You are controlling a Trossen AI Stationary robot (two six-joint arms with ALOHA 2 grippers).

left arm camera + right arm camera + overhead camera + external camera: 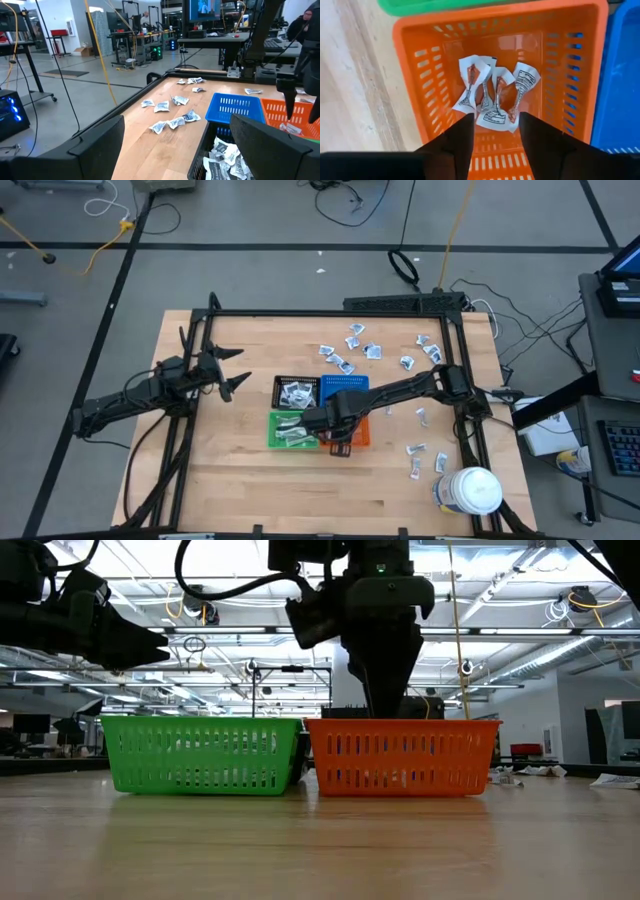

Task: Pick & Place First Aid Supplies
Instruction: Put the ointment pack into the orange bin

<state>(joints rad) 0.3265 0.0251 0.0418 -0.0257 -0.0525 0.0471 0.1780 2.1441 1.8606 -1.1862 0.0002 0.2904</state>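
Several white wrapped packets [492,97] lie on the floor of the orange bin [410,65]. My right gripper [495,134] hangs open above them, fingers pointing down into the bin [400,755], with nothing between them. More packets lie loose on the table at the far right [350,345] and near right [420,455], and others fill the black bin [297,392] and the green bin [290,430]. My left gripper [235,372] waits open at the table's left, held level above the wood [175,150].
Four small bins stand together mid-table: black and blue [345,385] behind, green and orange [360,432] in front. A large white jar [470,490] stands at the near right corner. Bare wood lies to the left and near side of the bins.
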